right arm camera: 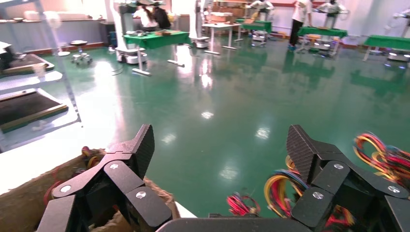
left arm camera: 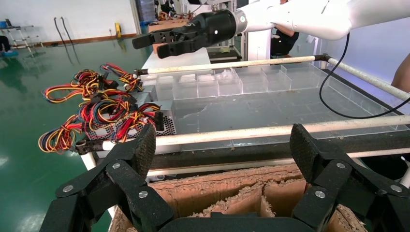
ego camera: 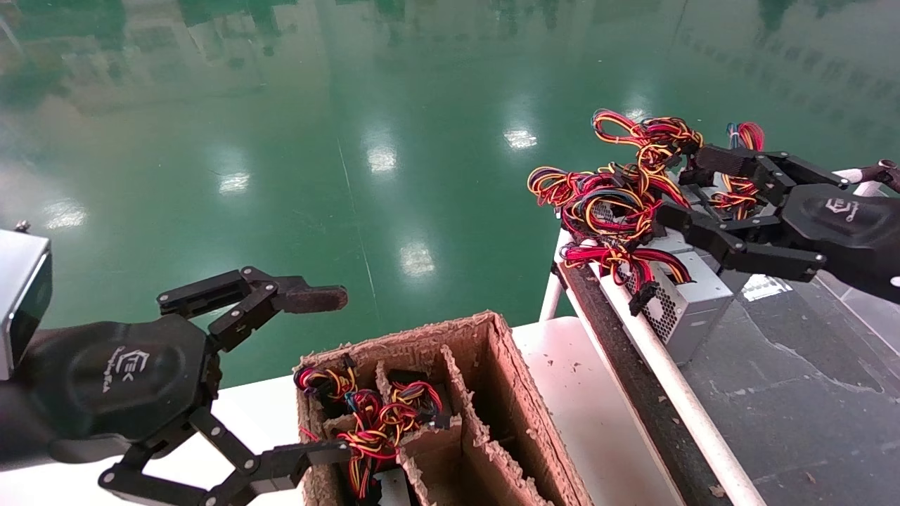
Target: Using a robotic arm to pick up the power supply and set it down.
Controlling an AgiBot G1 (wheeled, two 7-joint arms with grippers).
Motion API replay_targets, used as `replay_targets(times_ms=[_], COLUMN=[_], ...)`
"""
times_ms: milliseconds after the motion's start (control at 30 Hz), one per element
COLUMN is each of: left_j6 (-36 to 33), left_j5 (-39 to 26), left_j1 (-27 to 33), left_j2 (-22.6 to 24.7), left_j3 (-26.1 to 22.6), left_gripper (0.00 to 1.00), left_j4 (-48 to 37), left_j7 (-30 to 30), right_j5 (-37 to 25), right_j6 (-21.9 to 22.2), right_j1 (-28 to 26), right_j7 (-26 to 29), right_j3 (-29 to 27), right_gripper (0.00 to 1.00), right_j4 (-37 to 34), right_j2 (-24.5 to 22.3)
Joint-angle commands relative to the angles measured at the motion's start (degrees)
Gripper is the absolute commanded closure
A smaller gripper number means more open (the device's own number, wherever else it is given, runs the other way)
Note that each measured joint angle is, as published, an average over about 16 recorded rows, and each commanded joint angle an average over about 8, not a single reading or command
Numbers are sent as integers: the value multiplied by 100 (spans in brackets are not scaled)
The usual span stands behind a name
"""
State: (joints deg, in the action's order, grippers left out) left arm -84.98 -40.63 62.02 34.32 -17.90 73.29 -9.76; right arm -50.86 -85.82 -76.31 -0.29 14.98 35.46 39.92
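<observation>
A grey power supply (ego camera: 688,303) with a honeycomb vent face lies at the far end of a black-topped bench, also visible in the left wrist view (left arm camera: 168,124). Looped red, yellow and black wires (ego camera: 619,204) pile on top of it and spill over the bench end. My right gripper (ego camera: 685,188) hovers just above these wires, open, with nothing between its fingers; the right wrist view shows wire loops (right arm camera: 286,189) below its wide jaws. My left gripper (ego camera: 336,376) hangs open and empty at the lower left, over the near corner of a cardboard box.
The torn cardboard box (ego camera: 492,337) with dividers sits on a white table (ego camera: 598,422); some cells hold wire bundles (ego camera: 373,422). A white rail (ego camera: 675,386) edges the bench. Clear plastic compartments (left arm camera: 227,82) line the bench's far side. Green floor lies beyond.
</observation>
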Motion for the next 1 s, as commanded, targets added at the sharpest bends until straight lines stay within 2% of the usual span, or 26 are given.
replay_targets(times_ms=[33,1000], left_j6=[0,3], left_j5=[0,4], left_j1=[0,2], left_j2=[0,-2], left_j3=[0,-6], left_gripper=[0,0], left_j4=[0,0], left_j7=[0,3], right_j5=[46,747], right_j6=[1,10], right_j1=[76,1223], right_j7=[57,916], right_j3=[5,86], right_gripper=[0,0], right_j4=[196,3163], right_j2=[-25,-406])
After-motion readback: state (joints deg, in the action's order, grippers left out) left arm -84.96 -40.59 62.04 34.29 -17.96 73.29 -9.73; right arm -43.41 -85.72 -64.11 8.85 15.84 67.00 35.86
